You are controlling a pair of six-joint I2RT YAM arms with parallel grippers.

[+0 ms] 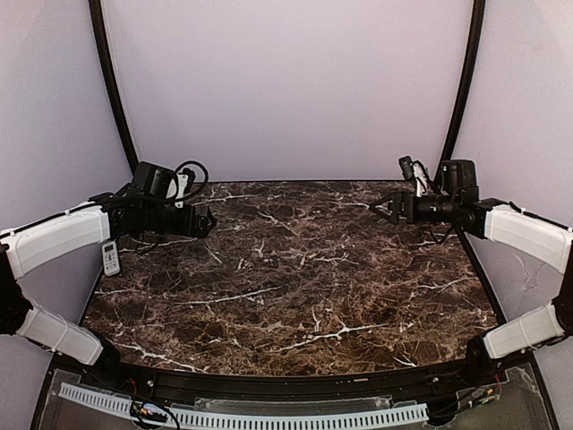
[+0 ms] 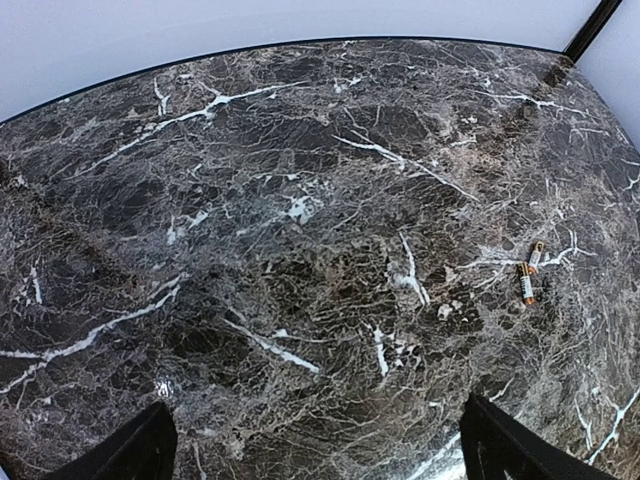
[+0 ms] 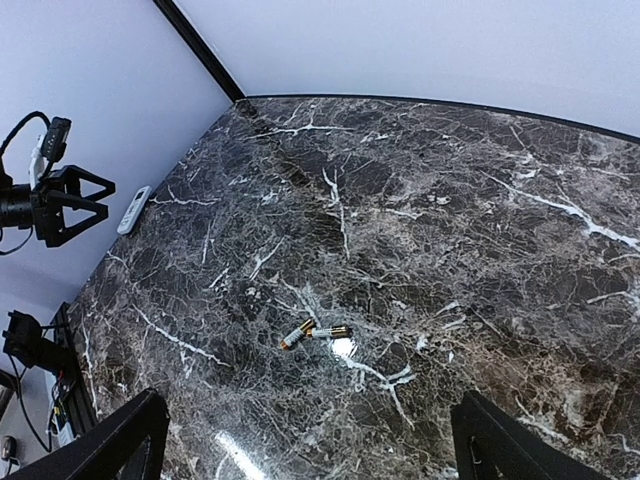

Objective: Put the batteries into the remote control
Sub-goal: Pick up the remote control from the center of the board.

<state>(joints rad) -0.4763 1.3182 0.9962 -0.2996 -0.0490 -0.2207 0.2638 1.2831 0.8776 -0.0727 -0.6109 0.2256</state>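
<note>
**Assessor:** State of the tabletop (image 1: 295,296) and the two grippers?

**Inspector:** The marble tabletop carries only the task's items. The left gripper (image 1: 206,222) hangs above the far left part of the top. Its jaws are spread wide and nothing is between them. The right gripper (image 1: 377,208) hangs above the far right part, likewise wide apart and empty. Neither touches anything.

**Assessor:** Location of the remote control?

**Inspector:** The remote control (image 1: 110,258) lies flat at the left edge of the tabletop, below the left arm, its long side roughly along that edge. The button face appears to be up. Whether the back cover is on cannot be told from these views.

**Assessor:** And the batteries?

**Inspector:** Two batteries (image 3: 312,334) lie loose in the open middle of the tabletop. They are just beside each other, end towards end at a shallow angle, and well apart from the remote control.

**Assessor:** Progress, in the inspector's judgement?

**Inspector:** Nothing is done. No battery is picked up, none is seated, and the remote control is not held. The whole task is left. The remote control must be taken in hand and turned to show its recess. The cover, if fitted, must be cleared. Each battery must then be fetched and seated.
</note>
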